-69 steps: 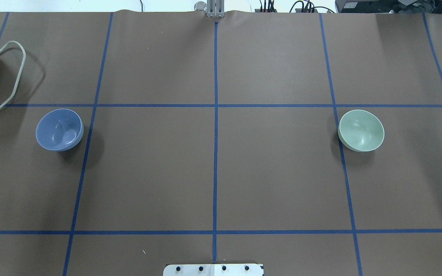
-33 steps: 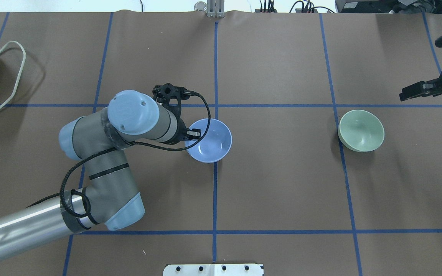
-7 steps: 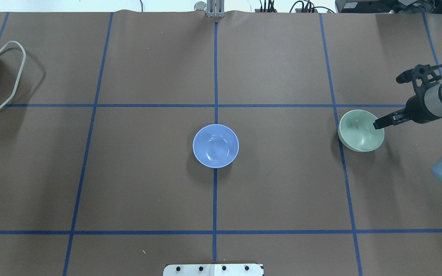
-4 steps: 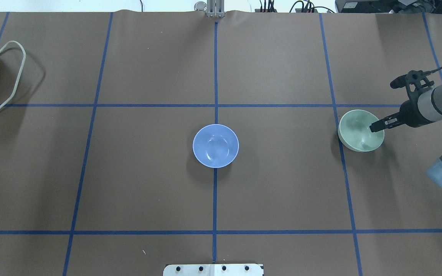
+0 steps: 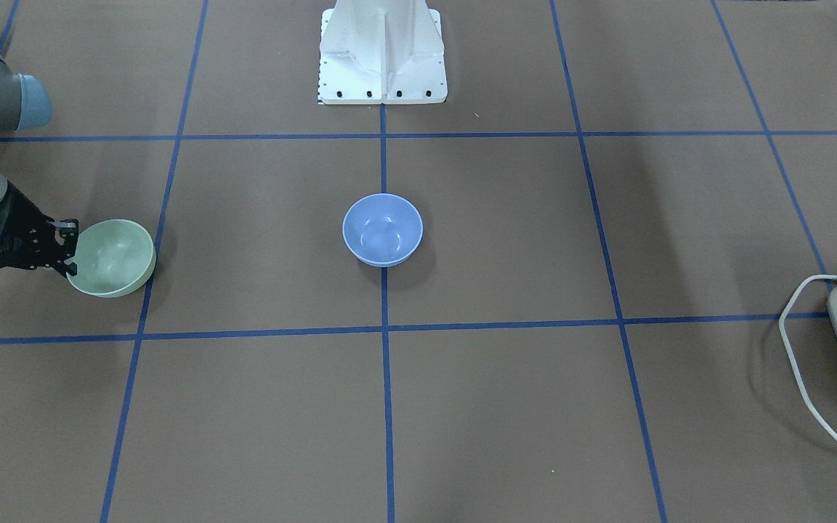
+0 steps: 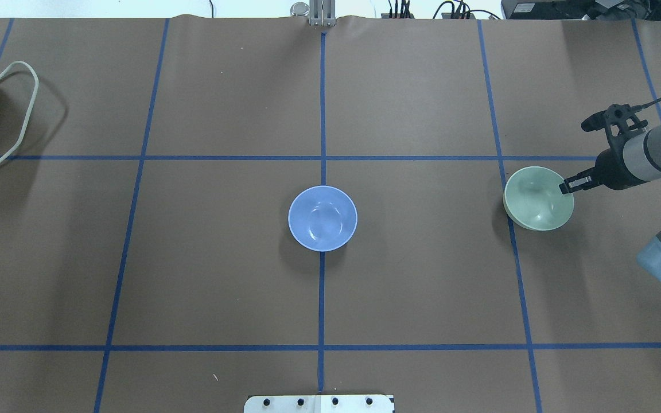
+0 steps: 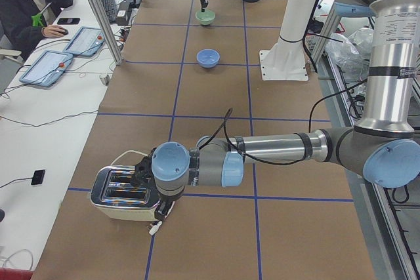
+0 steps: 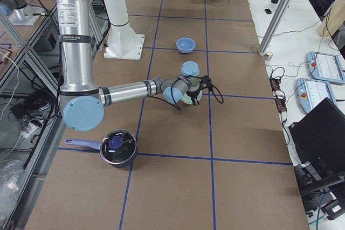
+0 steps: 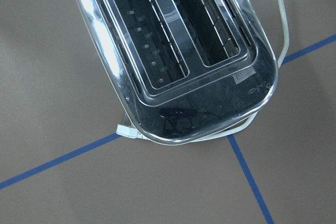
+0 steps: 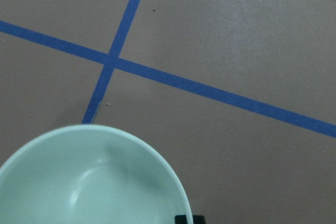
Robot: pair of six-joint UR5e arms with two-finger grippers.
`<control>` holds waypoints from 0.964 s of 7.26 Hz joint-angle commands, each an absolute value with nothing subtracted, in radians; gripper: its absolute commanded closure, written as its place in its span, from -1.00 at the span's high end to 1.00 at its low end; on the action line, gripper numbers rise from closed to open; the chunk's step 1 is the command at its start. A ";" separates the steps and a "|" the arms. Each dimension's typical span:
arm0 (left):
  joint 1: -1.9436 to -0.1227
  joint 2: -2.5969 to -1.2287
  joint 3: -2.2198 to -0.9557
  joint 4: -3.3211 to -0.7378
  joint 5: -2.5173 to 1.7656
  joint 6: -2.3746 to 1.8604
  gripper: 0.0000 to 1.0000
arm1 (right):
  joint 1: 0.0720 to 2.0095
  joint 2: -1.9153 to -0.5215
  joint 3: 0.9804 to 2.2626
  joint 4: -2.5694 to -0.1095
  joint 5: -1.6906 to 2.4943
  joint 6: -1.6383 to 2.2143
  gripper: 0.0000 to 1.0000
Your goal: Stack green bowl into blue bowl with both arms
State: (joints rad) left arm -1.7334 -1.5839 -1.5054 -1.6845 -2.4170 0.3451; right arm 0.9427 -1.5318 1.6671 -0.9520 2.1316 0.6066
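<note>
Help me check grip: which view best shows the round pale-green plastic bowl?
Overhead exterior: the whole round pale-green plastic bowl shows, right fingers at its rim. Front-facing shows it whole too; right wrist crops it; side views show it small or half-hidden.

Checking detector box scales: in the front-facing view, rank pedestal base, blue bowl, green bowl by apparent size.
1. white pedestal base, largest though cropped at top.
2. green bowl and blue bowl: look alike, not ranked.
</note>
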 commanded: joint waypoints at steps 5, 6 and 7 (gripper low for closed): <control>-1.729 -1.568 -1.513 -1.746 -2.414 0.118 0.98 | 0.899 -1.176 1.836 -1.325 2.165 1.006 -1.00; -1.727 -1.560 -1.514 -1.764 -2.414 0.120 0.98 | 0.835 -1.088 1.839 -1.424 2.098 1.081 -1.00; -1.727 -1.554 -1.517 -1.779 -2.413 0.118 0.98 | 0.754 -1.030 1.829 -1.445 2.016 1.165 -1.00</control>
State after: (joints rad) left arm -1.7280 -1.5616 -1.5143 -1.7593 -2.4141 0.1204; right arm 0.8482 -1.1248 1.8263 -1.3613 2.1068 1.0647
